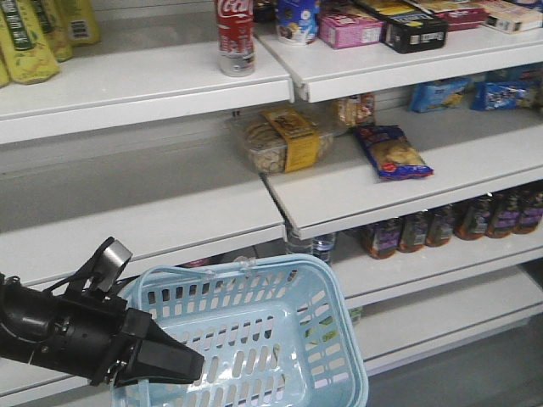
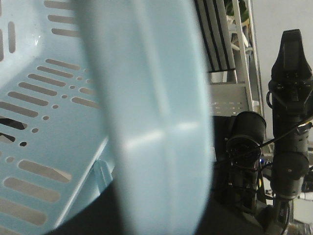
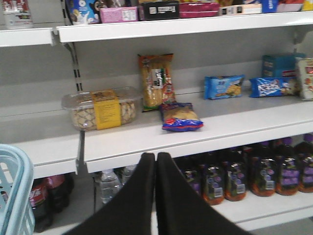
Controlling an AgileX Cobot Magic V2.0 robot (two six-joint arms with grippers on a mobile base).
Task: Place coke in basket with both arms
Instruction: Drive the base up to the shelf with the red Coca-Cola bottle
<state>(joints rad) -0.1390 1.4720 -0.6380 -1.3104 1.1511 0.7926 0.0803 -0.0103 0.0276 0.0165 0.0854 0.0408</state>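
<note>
Left gripper: the tapered black left gripper (image 1: 182, 366) lies across the near-left rim of the light blue slotted plastic basket (image 1: 339, 322), jaws closed on that rim. The rim is a blurred band across the left wrist view.
Right gripper: the black right gripper (image 3: 156, 155) has its two fingers pressed together with nothing between them, and it points at the shelves.
Basket: it sits tilted in front of the lower shelves; one corner shows at the left edge of the right wrist view.
Coke: the slim red cylindrical coke container (image 1: 235, 38), with white script and a silver-grey lower part, stands upright near the right end of a white top shelf board (image 1: 127, 85). It is well apart from the basket and from the left gripper.
Top shelf, left: yellow drink bottles (image 1: 30, 42).
Middle shelf: a clear plastic biscuit tub with a yellow label (image 1: 284, 140), near a blue-and-red snack packet (image 1: 392, 153) lying flat.
Lower shelf: a row of dark bottles with purple labels (image 1: 450, 222).
</note>
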